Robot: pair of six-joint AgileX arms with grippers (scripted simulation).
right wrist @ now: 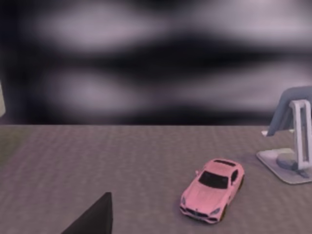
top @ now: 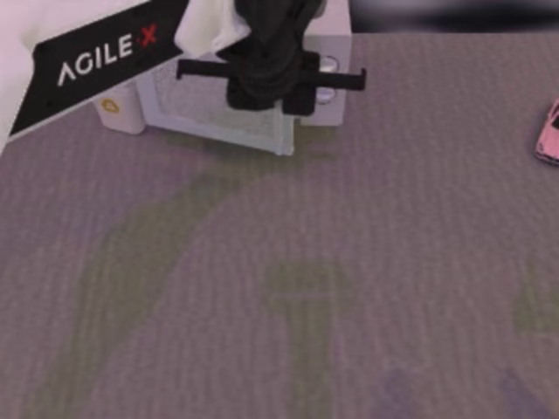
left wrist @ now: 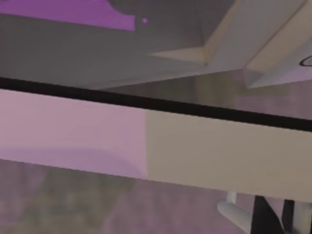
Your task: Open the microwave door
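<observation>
The white microwave (top: pixel 337 39) stands at the table's far edge, left of centre, with two silver knobs (top: pixel 328 78) on its right panel. Its door (top: pixel 218 118), with a grey mesh window, stands slightly ajar: the free right edge sits forward of the front. My left gripper (top: pixel 299 100) hangs over that edge, shut on the door's white bar handle (left wrist: pixel 239 214). In the left wrist view the door (left wrist: pixel 219 151) fills the middle and the black fingers (left wrist: pixel 263 219) cover the handle's end. My right gripper (right wrist: pixel 92 219) is parked off the top view, far from the microwave.
A small white bin (top: pixel 122 113) stands against the microwave's left side. A pink toy car (top: pixel 550 131) sits at the table's right edge, also shown as the car (right wrist: pixel 212 190) in the right wrist view beside a grey and white stand (right wrist: pixel 292 151).
</observation>
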